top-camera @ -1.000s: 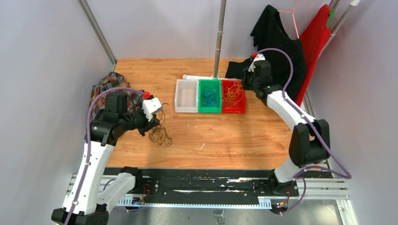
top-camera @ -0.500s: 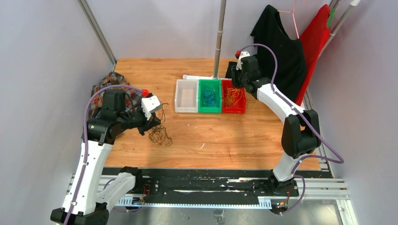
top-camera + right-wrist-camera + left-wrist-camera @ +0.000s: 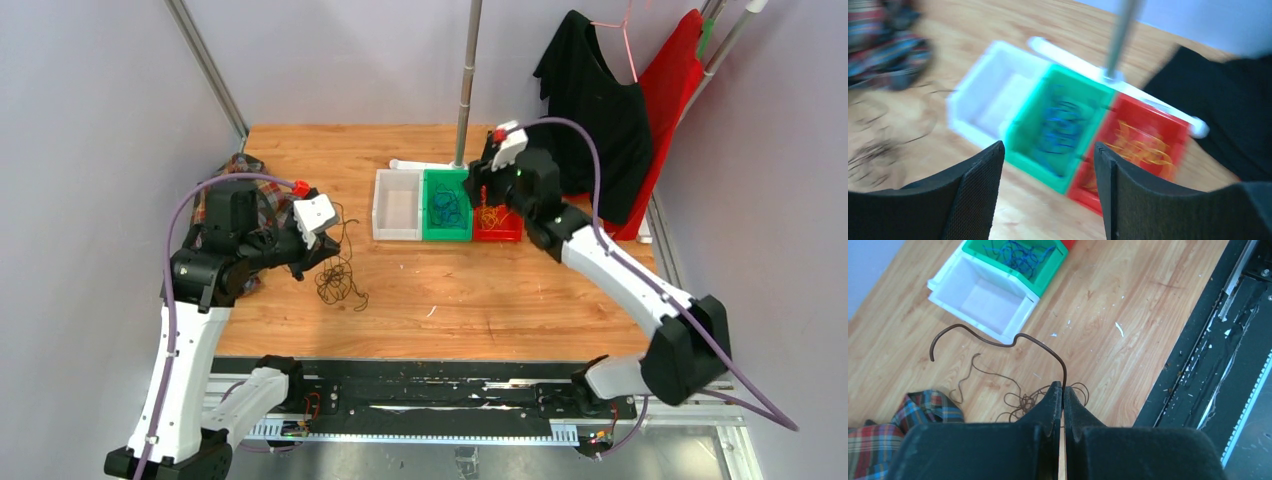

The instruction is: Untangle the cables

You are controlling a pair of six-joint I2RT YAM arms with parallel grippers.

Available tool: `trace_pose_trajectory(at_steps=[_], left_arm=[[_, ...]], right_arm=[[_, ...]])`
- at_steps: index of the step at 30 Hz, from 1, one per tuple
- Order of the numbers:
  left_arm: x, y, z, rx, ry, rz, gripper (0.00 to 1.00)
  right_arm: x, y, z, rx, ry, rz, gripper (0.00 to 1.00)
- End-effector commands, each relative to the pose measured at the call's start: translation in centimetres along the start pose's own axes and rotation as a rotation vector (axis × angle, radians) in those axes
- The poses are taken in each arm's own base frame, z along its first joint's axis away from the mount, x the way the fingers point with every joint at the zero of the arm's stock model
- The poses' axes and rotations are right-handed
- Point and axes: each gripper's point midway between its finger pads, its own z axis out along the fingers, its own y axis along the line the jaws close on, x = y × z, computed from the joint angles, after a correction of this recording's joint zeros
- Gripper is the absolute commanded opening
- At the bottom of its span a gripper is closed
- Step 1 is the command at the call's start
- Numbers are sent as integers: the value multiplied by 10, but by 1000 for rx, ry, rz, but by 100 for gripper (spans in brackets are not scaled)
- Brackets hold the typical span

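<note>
Plainly, the step in hand looks like drawing one dark brown wire (image 3: 1065, 374) out of the tangle (image 3: 338, 282), which lies on the table (image 3: 500, 290) just below the left arm. The left jaws are clenched on that wire, and its free end curls away in a stiff, springy hook. To do this well, I would lift slowly and straight, watching whether the whole knot rises with the strand. If it does, the other arm should pin the loops down rather than let them tighten. These wires are very thin, curly and light, so they likely snag on each other.

The right jaws stand released with nothing between them, above the row of bins; their own view is blurred. Blue wires (image 3: 446, 208) lie in the green bin (image 3: 446, 237) and yellow-orange wires (image 3: 496, 210) in the red bin (image 3: 497, 237). The white bin (image 3: 397, 208) shows no wire. All three look like smooth, hard plastic with open tops.
</note>
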Motion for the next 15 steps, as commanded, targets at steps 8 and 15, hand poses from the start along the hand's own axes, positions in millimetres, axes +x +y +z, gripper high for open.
trace_pose_trajectory(at_steps=[8,15], left_arm=[[-56,18,-30,-106,-80,131,0],[-9,36,-31,-199,100,176,0]], right_arm=[[20,205,-62,-539,-102,-231,66],[78,200,-59,-385,41,-238,68]])
